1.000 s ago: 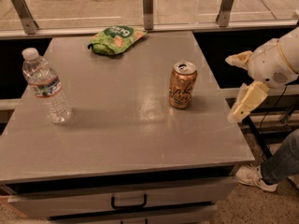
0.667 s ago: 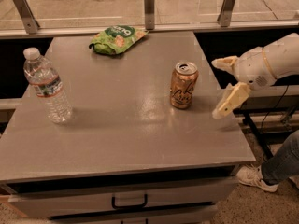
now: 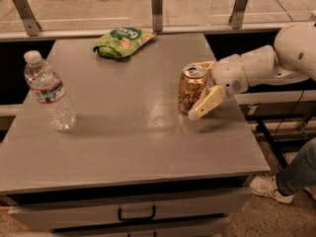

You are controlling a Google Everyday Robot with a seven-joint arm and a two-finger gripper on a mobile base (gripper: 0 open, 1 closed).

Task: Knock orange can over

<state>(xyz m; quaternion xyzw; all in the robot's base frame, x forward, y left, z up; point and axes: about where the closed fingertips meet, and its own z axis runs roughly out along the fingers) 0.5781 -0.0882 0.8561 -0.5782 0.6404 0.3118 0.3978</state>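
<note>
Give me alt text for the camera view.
The robot's gripper, jaws open, flanks the picture-right side of an upright shiny orange aluminium can on a grey table. A clear plastic water bottle stands far left; a green snack bag lies behind.

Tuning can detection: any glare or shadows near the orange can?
Camera view: warm, dim light; pale sheen on the table just picture-left of the orange can; the open gripper, at the can's picture-right side, throws a soft shadow beneath it.

Probably a lab or office test area: a grey drawer cabinet [image 3: 123, 147] before a far glass railing [image 3: 157, 8], a bystander's sneaker [image 3: 266, 188] near right, the robot's gripper [image 3: 201, 89] over the cabinet's right side.
</note>
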